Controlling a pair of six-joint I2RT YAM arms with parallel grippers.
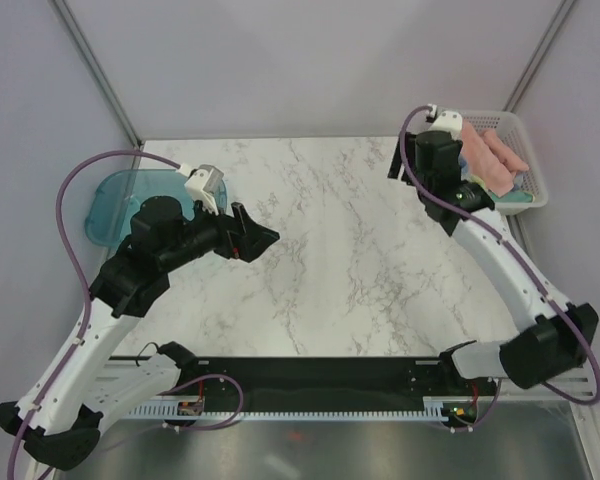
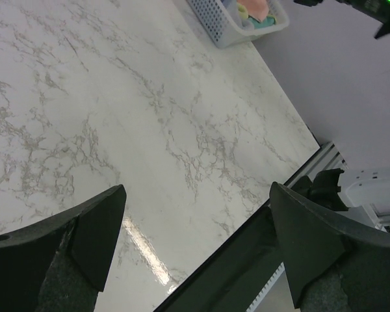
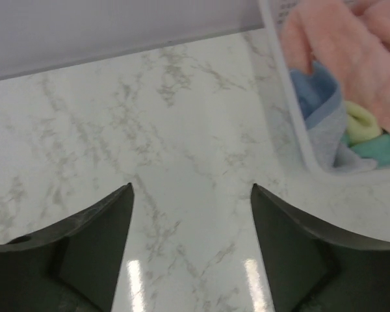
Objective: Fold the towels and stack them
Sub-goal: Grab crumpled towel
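Several towels lie bunched in the white mesh basket (image 1: pixel 540 190) at the table's far right corner. The salmon-pink towel (image 3: pixel 341 52) is on top, the light blue one (image 3: pixel 318 97) under its edge, and the pale yellow and teal ones (image 3: pixel 367 133) beside that. My right gripper (image 3: pixel 192 188) hangs open over bare marble just left of the basket rim (image 3: pixel 289 110), holding nothing. Over the left middle of the table my left gripper (image 1: pixel 260 232) is wide open and empty. The left wrist view shows the basket (image 2: pixel 214 26) far off, with pink (image 2: pixel 255 8) and teal (image 2: pixel 263 21) cloth showing.
A translucent teal tray (image 1: pixel 115 200) lies at the table's left edge, behind the left arm. The white marbled tabletop (image 1: pixel 330 260) spreads between the arms. Grey walls close in the back and sides. A black rail (image 1: pixel 320 375) runs along the near edge.
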